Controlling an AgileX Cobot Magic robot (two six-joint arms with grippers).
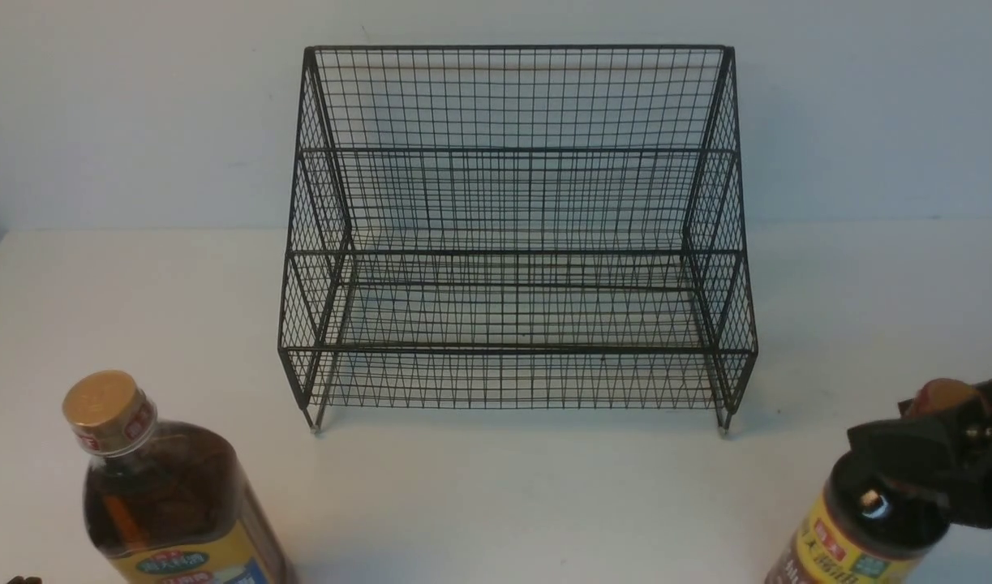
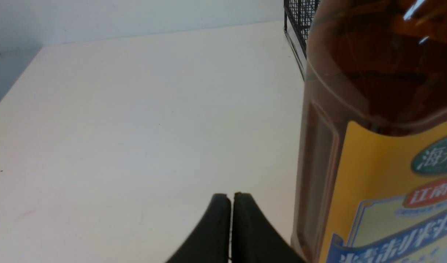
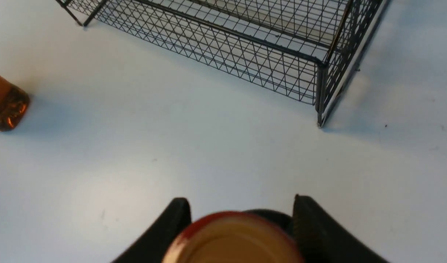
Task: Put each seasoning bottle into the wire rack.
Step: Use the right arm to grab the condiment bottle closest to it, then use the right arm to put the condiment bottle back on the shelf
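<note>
The black wire rack (image 1: 512,349) stands empty at the back middle of the table. The large amber bottle (image 1: 167,495) with a gold cap stands upright at the front left. In the left wrist view my left gripper (image 2: 230,195) is shut on nothing, low beside the amber bottle (image 2: 377,146). The slim dark bottle (image 1: 856,543) with a reddish-brown cap (image 3: 234,237) stands at the front right. My right gripper (image 3: 241,199) has a finger on each side of its neck just under the cap. The cap hides whether the pads touch the neck.
The white table (image 1: 512,503) runs back to a pale wall behind the rack. The rack's near right corner foot (image 3: 320,124) stands ahead of the right gripper. The amber bottle's base (image 3: 6,109) shows at the edge of the right wrist view.
</note>
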